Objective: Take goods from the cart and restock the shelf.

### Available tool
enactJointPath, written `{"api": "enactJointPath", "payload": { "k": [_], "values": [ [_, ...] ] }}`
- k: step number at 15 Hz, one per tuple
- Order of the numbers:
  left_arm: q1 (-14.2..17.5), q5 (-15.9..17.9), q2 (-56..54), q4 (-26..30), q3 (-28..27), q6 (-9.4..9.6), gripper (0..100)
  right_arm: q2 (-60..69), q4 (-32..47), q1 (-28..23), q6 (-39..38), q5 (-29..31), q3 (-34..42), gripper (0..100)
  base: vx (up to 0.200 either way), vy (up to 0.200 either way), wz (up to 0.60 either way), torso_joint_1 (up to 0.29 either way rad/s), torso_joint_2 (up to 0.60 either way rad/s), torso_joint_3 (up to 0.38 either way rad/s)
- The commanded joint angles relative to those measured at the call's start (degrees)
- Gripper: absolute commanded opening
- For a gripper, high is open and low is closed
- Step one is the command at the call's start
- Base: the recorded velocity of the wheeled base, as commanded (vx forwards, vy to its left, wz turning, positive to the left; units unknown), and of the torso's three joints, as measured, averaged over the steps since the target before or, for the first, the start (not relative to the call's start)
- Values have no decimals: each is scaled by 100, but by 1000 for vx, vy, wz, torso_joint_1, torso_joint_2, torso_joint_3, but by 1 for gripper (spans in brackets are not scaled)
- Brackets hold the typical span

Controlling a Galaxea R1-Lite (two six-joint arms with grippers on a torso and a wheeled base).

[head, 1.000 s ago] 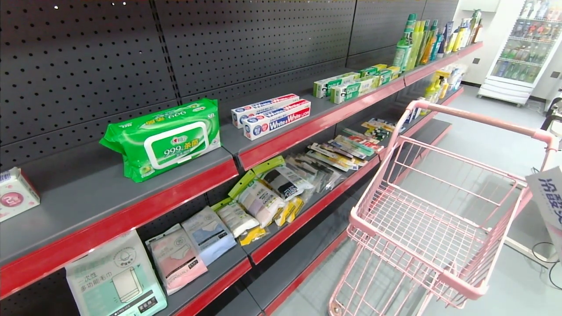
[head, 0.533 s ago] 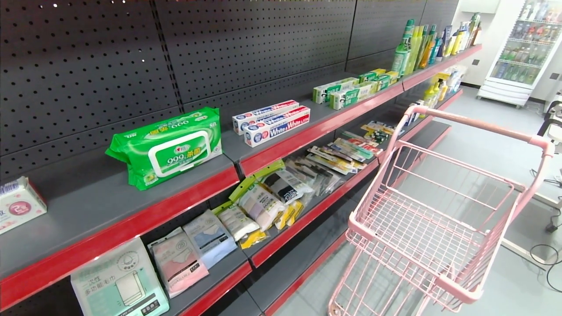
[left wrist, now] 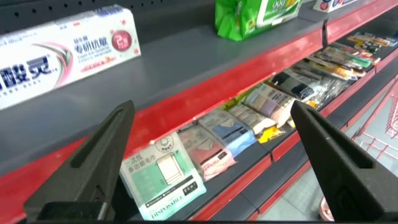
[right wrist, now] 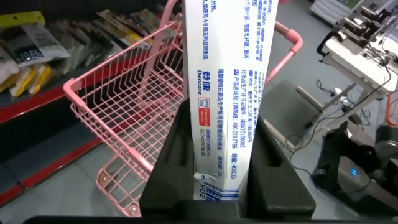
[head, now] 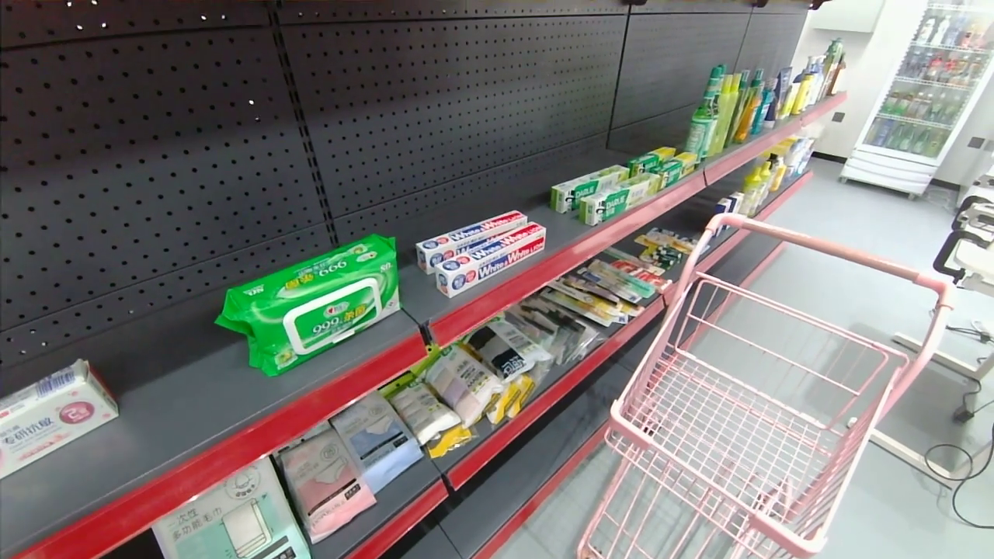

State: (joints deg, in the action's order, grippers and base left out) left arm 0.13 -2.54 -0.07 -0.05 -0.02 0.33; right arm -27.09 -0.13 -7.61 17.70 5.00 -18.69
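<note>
My right gripper (right wrist: pixel 222 134) is shut on an upright white toothpaste box (right wrist: pixel 225 74) with blue print, held beside the pink wire cart (right wrist: pixel 124 93). In the head view the cart (head: pixel 808 250) stands on the floor to the right of the red-edged shelf (head: pixel 233 446). My left gripper (left wrist: pixel 211 112) is open with nothing between its fingers, in front of the shelf's red edge (left wrist: pixel 186 102). A white and pink toothpaste box (left wrist: pixel 62 53) lies on the top board near it, with a green wipes pack (left wrist: pixel 258 15) farther along.
The top board carries the pink-white box (head: pixel 46 415), the green wipes pack (head: pixel 314 307), red-white toothpaste boxes (head: pixel 485 248), green boxes (head: pixel 602 194) and bottles (head: pixel 726 101). Packets (head: pixel 466 380) crowd the lower board. A glass-door cooler (head: pixel 920 93) stands far right.
The head camera has shifted, so the shelf goods sit lower and farther right in the picture. The white box seen at the right edge a second ago has left the head view.
</note>
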Motion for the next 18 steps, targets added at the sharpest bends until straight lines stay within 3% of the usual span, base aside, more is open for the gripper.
{"api": "enactJointPath", "payload": {
  "k": [1,18],
  "values": [
    [4,-1,7,-4,2,-7,100,-51,-4,5,14,-8,6,0,0,0,0,178,-383,-198],
    [4,-1,7,-4,2,2,100,-174,-4,49,84,-52,-74,0,0,0,0,159,-334,-175]
  ]
}}
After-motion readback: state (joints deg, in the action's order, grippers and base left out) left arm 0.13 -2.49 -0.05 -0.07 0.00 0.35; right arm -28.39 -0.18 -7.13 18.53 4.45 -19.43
